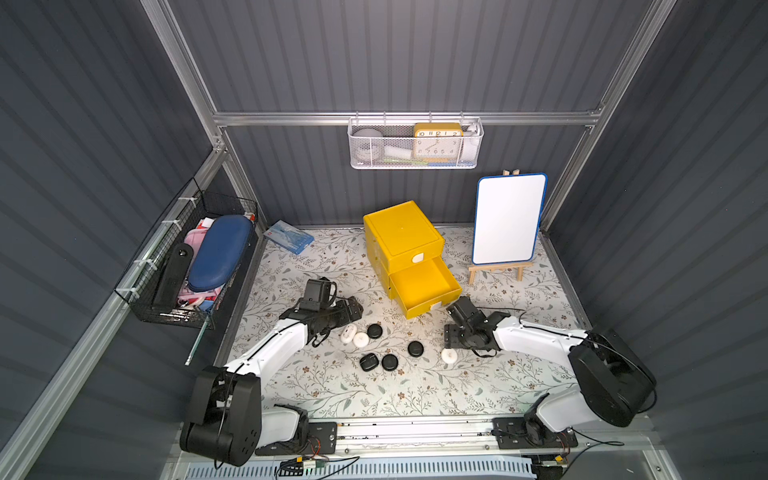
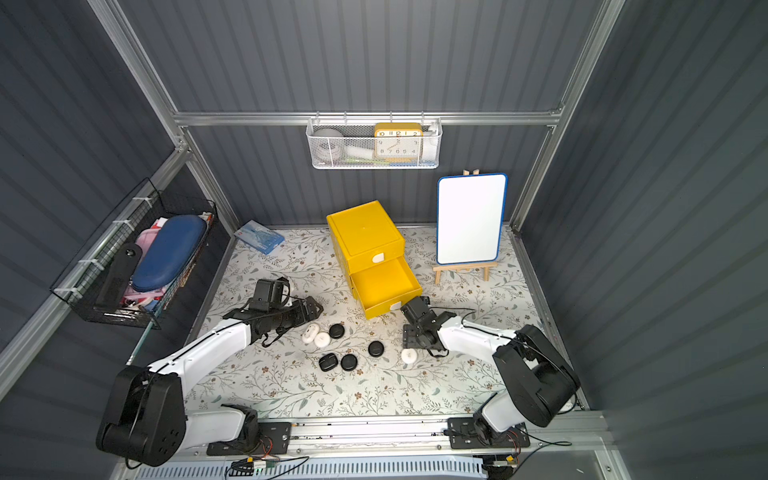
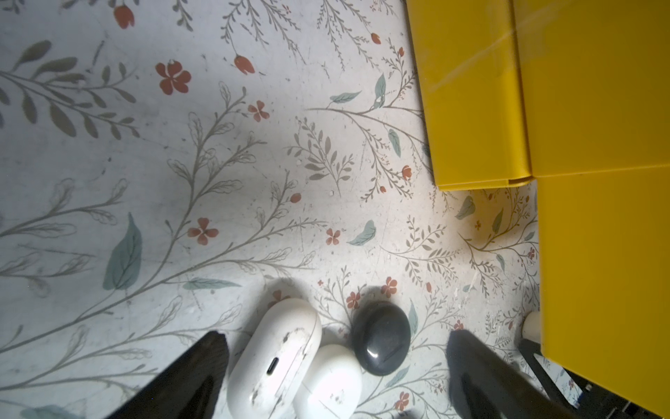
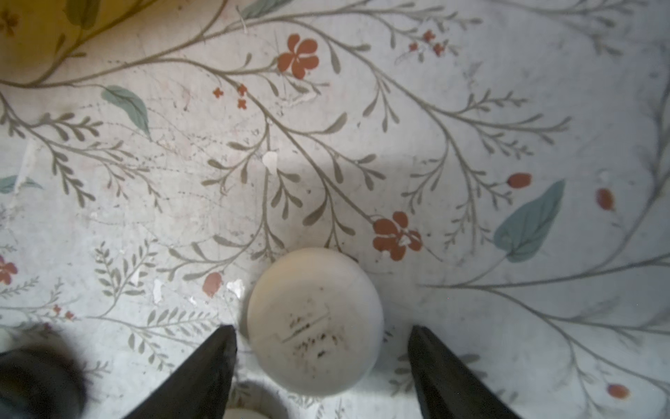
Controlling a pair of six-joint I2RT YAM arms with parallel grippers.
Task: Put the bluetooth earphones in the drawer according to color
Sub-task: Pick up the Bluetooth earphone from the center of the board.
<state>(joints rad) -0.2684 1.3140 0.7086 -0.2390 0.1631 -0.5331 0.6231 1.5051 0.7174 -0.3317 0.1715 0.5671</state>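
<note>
The right pincer (image 4: 322,330) stood partly open astride a round white case (image 4: 315,323), one of the bluetooth earphones, which lay on the floral desk (image 4: 471,109) between the two black fingers (image 4: 210,366). Neither finger pressed on it. One tip stood just beside its rim and the other a little further off, so the pincer held nothing. In a top view the round white case (image 1: 449,355) lay near the front corner of the lower drawer (image 1: 419,282), apart from it. That drawer was pulled out of the yellow drawer unit (image 1: 403,237).

The left pincer (image 3: 337,337) gaped as wide as it could and held nothing. In the left wrist view three cases lay between its fingers: an oblong white case (image 3: 275,355), a smaller white case (image 3: 330,381) touching it, and a black case (image 3: 380,337) just beside both. One finger (image 3: 195,373) stood just beside the oblong white case, while the other was well clear of the black case. The tips did not touch the desk.

In both top views three more black cases lay on the desk between the two pincers. A lone black case (image 1: 415,348) lay nearest the right pincer, and a pair of black cases (image 1: 379,362) lay side by side nearer the front edge.
</note>
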